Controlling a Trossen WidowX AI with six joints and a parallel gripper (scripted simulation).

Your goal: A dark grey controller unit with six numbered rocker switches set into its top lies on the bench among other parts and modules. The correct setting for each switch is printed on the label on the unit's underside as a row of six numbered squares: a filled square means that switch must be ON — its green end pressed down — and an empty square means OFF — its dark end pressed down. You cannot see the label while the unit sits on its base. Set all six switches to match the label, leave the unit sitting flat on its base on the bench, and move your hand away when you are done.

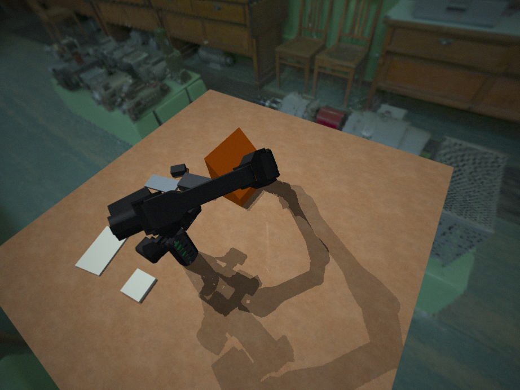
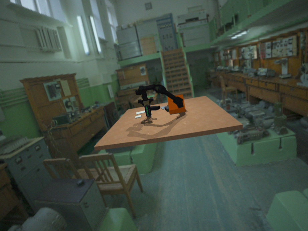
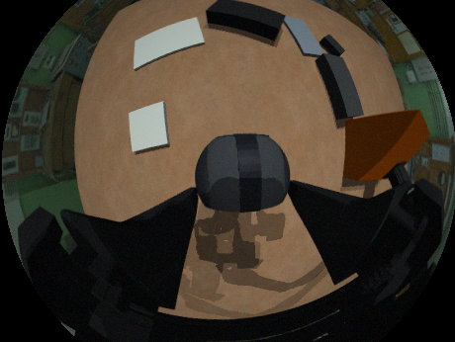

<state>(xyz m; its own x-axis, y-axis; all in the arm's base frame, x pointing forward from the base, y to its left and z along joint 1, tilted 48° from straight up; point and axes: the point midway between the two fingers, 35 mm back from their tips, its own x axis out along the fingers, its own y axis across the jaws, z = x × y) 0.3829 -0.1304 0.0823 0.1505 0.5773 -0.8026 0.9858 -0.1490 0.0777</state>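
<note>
The dark grey controller unit (image 1: 185, 250) (image 2: 148, 110) (image 3: 242, 165) is held on the bench, stood on end with its long side roughly vertical. Its switch face, with green showing in a row, is turned toward the exterior camera. In the wrist view one rounded end with a black centre band shows between the fingers. My gripper (image 1: 174, 236) (image 2: 146, 102) (image 3: 243, 190) is shut on the unit, one finger on either side. The label is not visible in any view, and the switch settings are too small to tell.
An orange block (image 1: 228, 153) (image 2: 176, 109) (image 3: 381, 143) stands near the arm's base. Two white plates (image 1: 100, 251) (image 3: 149, 127), a blue-grey plate (image 1: 161, 183) (image 3: 303, 37), a small black block (image 1: 178, 169) (image 3: 332, 44), a dark block (image 3: 338, 84) and a long black bar (image 3: 244, 19) lie around.
</note>
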